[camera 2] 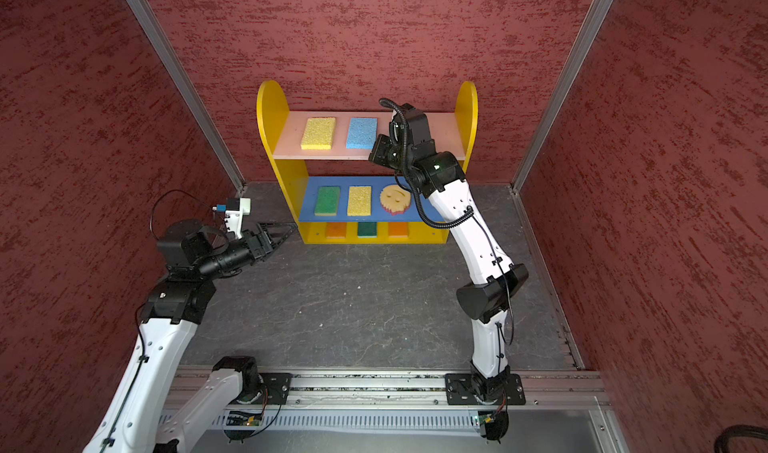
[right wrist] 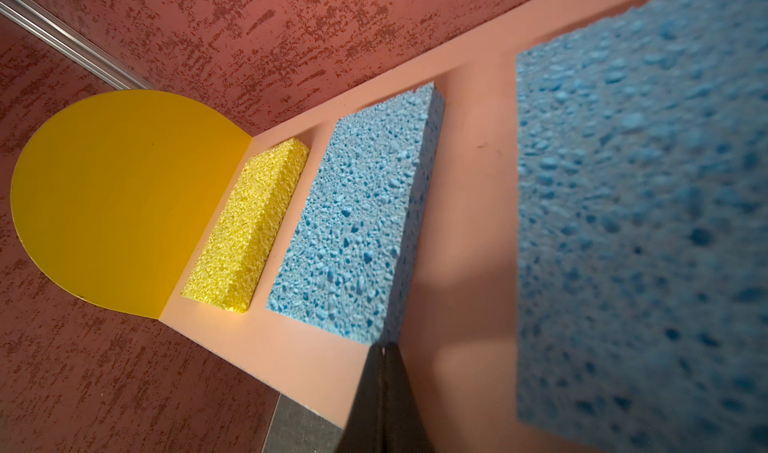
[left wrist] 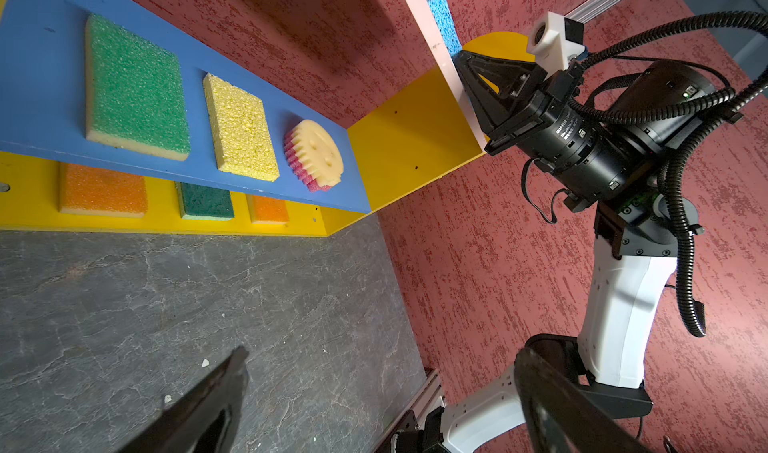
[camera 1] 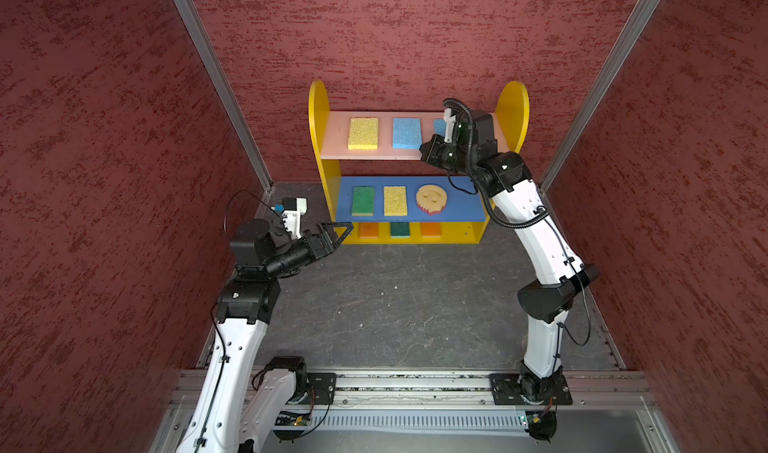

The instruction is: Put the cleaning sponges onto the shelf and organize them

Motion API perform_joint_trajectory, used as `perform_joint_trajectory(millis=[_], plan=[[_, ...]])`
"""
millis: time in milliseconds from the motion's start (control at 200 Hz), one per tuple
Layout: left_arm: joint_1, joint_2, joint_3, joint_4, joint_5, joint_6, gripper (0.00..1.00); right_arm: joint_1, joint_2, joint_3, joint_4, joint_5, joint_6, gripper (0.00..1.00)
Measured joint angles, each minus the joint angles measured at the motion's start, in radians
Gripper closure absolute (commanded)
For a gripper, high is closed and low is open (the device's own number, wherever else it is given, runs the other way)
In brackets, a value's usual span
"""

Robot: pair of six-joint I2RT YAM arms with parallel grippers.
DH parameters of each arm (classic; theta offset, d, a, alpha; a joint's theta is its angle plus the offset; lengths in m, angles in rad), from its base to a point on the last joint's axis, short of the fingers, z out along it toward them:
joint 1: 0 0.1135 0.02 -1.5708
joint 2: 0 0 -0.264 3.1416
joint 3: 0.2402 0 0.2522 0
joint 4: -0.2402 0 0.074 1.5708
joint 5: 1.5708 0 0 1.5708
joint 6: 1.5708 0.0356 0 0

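My right fingers (right wrist: 382, 392) are clenched at the top board (right wrist: 469, 181) of the shelf (right wrist: 116, 197), between two blue sponges (right wrist: 353, 222); my left fingers (left wrist: 208, 409) hang released near its base.

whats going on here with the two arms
Sponges are being put on the shelf. Nine sit in rows of three on its boards. The right gripper, shut and empty, is over the front edge of the pink top board, between the two blue sponges. The left gripper hangs open and empty by the shelf's lower left corner.
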Motion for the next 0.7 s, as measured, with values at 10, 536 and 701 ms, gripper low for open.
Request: perform_joint_trajectory(millis=[10, 536, 701], plan=[[0.0, 0.0, 0.0, 0.0, 0.0, 0.0, 0.0, 0.0, 0.0, 0.0, 0.0, 0.0, 0.0, 1.0], [0.014, -0.035, 0.024, -0.064, -0.002, 0.005, 0.0, 0.003, -0.125, -0.054, -0.023, -0.018, -0.007, 0.99], [0.026, -0.063, 0.056, -0.096, -0.004, 0.022, 0.01, 0.009, -0.313, -0.202, -0.008, 0.022, -0.021, 0.97]])
